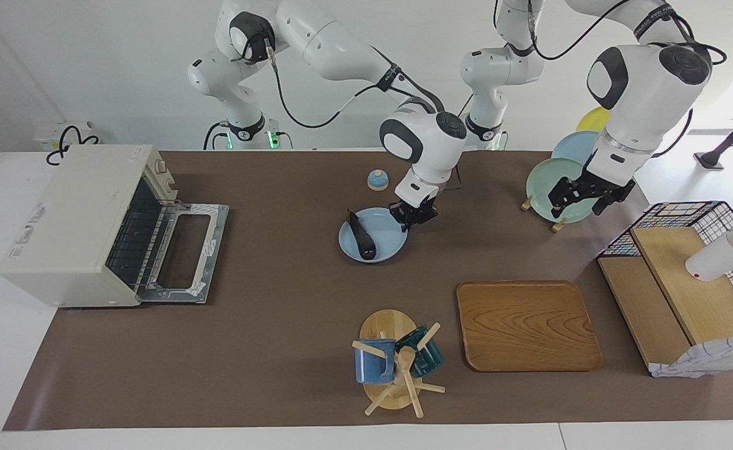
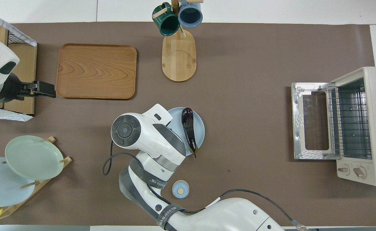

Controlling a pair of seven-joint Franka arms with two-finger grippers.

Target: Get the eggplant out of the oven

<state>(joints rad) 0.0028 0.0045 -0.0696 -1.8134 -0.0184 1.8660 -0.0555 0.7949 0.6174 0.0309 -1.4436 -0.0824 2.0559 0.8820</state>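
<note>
So here's where I'm at, reading across the facing view. The oven [image 1: 85, 225] sits at the right arm's end of the desk [image 1: 279, 325] with its door dropped flat open, and from what I can see the wire rack is bare. The eggplant [image 1: 362, 235] is already out: it lies on the blue plate [image 1: 384, 245] mid-desk, well apart from the oven, on the side of the plate toward the oven. Its long axis runs roughly nearer-to-farther from the robots, stem end nearer them.

The right tool [image 1: 414, 214] hangs over the plate's rim on the side away from the oven, just beside the eggplant, not on it. Looks like it's got nothing in it, but I honestly can't tell how wide the fingers are. It's clearly the nearer arm if anything needs a nudge.

The left tool [image 1: 582, 199] waits up near the wire basket [image 1: 557, 222], spread open and empty.

I wouldn't call this done yet.
</note>
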